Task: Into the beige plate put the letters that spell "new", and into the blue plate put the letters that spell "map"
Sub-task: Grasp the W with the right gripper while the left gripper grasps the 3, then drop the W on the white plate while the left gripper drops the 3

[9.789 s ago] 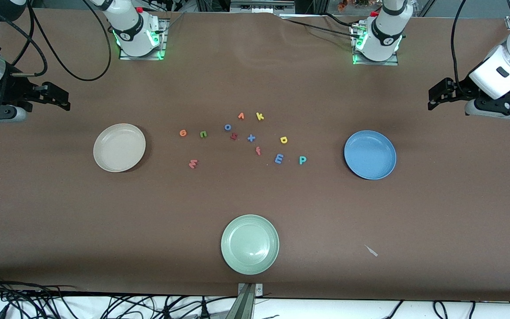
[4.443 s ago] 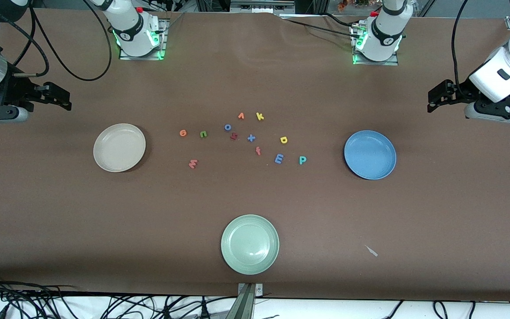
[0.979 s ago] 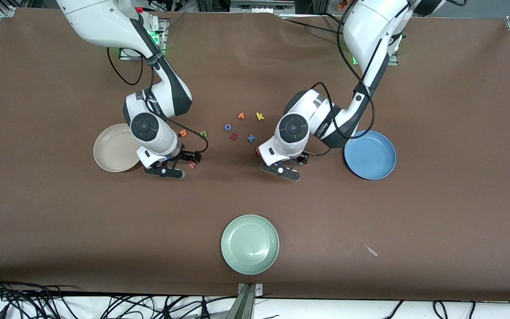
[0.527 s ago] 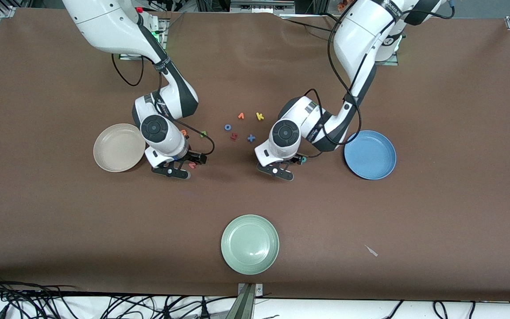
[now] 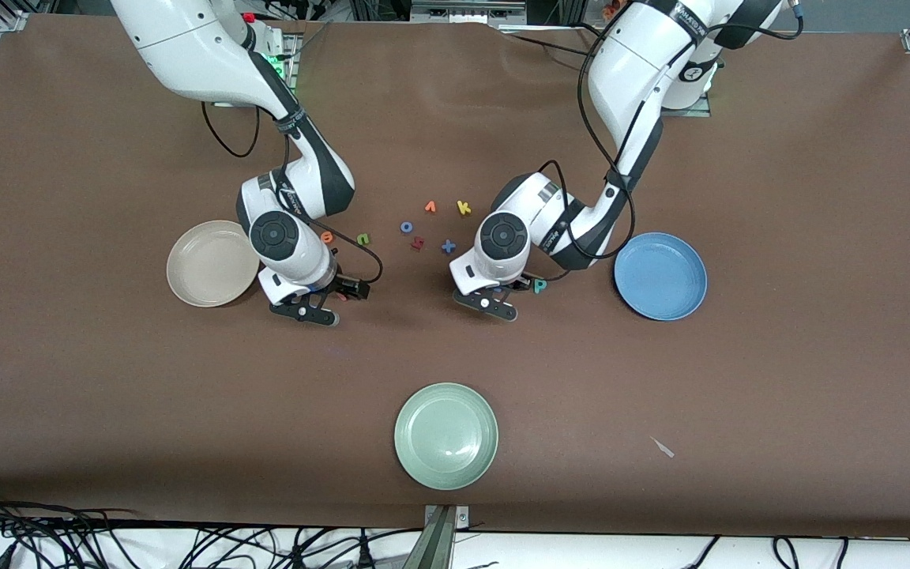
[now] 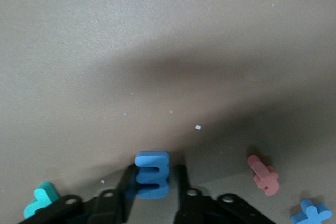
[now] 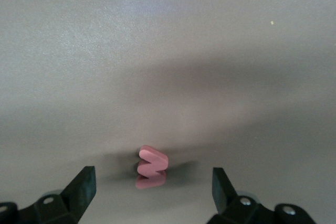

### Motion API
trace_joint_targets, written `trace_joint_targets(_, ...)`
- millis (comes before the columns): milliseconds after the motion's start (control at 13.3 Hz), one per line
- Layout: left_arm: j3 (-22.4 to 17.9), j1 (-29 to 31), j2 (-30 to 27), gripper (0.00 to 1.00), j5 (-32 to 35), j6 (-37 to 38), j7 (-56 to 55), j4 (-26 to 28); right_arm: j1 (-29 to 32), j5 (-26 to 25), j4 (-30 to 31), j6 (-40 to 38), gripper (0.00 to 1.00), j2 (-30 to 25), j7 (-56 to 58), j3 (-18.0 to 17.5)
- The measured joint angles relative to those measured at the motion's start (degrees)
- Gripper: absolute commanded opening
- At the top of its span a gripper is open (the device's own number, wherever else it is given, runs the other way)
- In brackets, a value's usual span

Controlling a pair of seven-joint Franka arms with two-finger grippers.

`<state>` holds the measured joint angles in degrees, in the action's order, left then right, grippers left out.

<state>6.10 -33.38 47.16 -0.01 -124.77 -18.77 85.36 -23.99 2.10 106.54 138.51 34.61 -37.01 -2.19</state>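
In the left wrist view the blue "m" (image 6: 152, 174) stands between the fingers of my left gripper (image 6: 154, 171), which is closing on it at table level. Beside it lie the teal "p" (image 6: 43, 198) (image 5: 539, 286) and the red "f" (image 6: 264, 174). My right gripper (image 7: 152, 186) (image 5: 343, 292) is open low over the table, with the pinkish "w" (image 7: 152, 166) lying loose between its fingers. The orange "e" (image 5: 327, 236) and green "n" (image 5: 363, 239) lie by the right arm. The beige plate (image 5: 202, 269) and the blue plate (image 5: 660, 276) hold nothing. The yellow "a" is hidden.
A pale green plate (image 5: 445, 436) sits near the table's front edge. An orange "v" (image 5: 430, 207), yellow "k" (image 5: 464, 208), blue "o" (image 5: 406, 227), a dark red letter (image 5: 417, 243) and a blue "x" (image 5: 448, 246) lie between the two arms.
My left gripper is closing on the blue "m". Both hands have come down from the table's ends to the letters, the right one settling around the "w".
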Motion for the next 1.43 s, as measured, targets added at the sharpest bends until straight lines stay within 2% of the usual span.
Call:
trace_joint_targets(151, 0.01, 0.0, -0.02, 0.0, 0.0, 0.06, 0.01, -0.08, -0.05, 0.05, -1.0, 0.0, 0.94, 1.13, -0.02, -0.02)
trace_joint_targets(226, -0.03, 0.08, -0.09, 0.0, 0.0, 0.42, 0.01, -0.3, -0.09, 0.05, -1.31, 0.0, 0.85, 1.55, -0.02, -0.03)
trace_joint_targets(377, -0.6, 0.5, -1.4, 0.0, 0.01, 3.95, 0.03, -1.45, -0.11, 0.05, -1.56, 0.02, 0.51, 2.15, -0.02, -0.03)
trace_joint_targets(602, -1.23, 3.74, -6.15, 0.0, 1.9, 12.49, 5.6, -2.18, -0.11, 0.07, -1.81, -0.02, 0.07, 2.18, -0.08, -0.02)
trace_joint_targets(678, -1.37, 5.75, -7.63, 0.0, 2.32, 15.72, 9.0, -2.17, -0.11, 0.14, -2.0, -0.04, 0.0, 2.18, -0.33, -0.02)
trace_joint_targets(1054, -1.55, 15.9, -11.21, 0.0, 5.26, 22.74, 21.59, -1.45, -0.12, 0.31, -2.52, -0.59, 0.0, 2.22, -0.67, -0.03)
trace_joint_targets(1205, -1.55, 19.56, -11.32, 0.0, 5.56, 22.99, 25.82, 0.06, 0.02, 0.31, -5.64, -7.42, 0.0, 2.12, 0.41, 0.2)
trace_joint_targets(1355, -1.51, 22.52, -11.37, 0.0, 5.56, 22.95, 28.95, 2.03, 0.91, 0.32, -9.41, -17.02, 0.0, 0.61, 5.46, 0.86)
trace_joint_targets(1431, -1.51, 23.33, -11.45, 0.0, 5.57, 22.49, 29.45, 3.16, 1.51, 0.34, -9.32, -19.31, 0.0, -0.98, 9.05, 1.71)
